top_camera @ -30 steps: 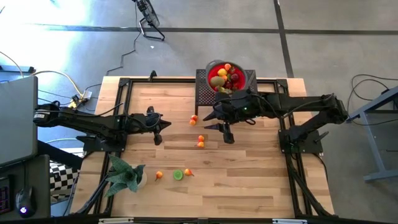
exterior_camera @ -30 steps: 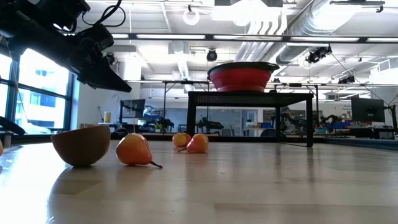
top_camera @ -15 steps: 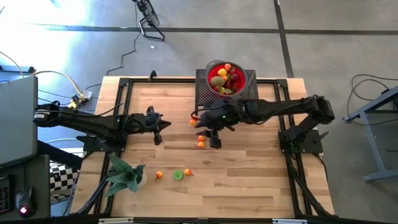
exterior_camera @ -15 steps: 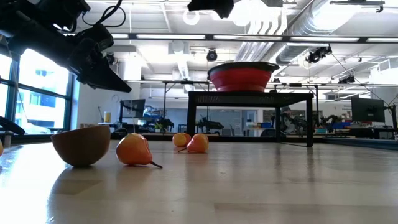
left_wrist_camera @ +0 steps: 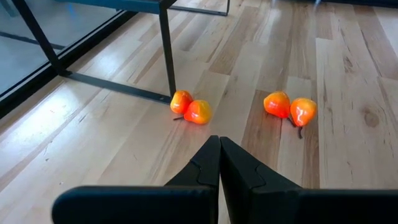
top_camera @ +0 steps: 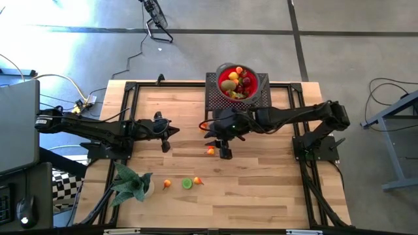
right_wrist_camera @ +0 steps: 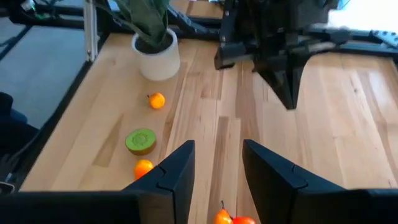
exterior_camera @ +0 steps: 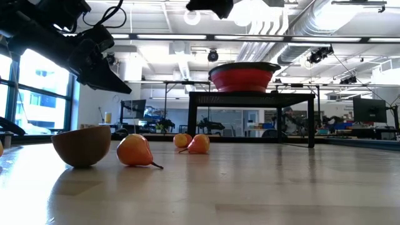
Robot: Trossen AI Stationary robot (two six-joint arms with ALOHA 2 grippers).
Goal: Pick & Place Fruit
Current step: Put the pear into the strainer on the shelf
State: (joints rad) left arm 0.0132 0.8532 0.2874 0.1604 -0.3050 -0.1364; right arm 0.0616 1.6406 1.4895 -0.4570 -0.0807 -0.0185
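Observation:
Small toy fruits lie loose on the wooden table. One orange-red pair lies by the stand's leg and another pair at mid-table. A green kiwi half and two small orange fruits lie toward the near edge. More fruit fills the red bowl on a black stand at the far edge. My right gripper hovers open above the mid-table pair, with nothing between its fingers. My left gripper is shut and empty at the left, above the table.
A green plant in a white pot stands at the near left corner. The black stand raises the bowl above the table at the far edge. Black frame rails run along the table's left and right sides.
My right gripper has gone down and toward the table's left edge, away from the bowl, and now hangs over the mid-table pair of orange fruits. The gap between its fingers is unchanged. The fruits have not moved.

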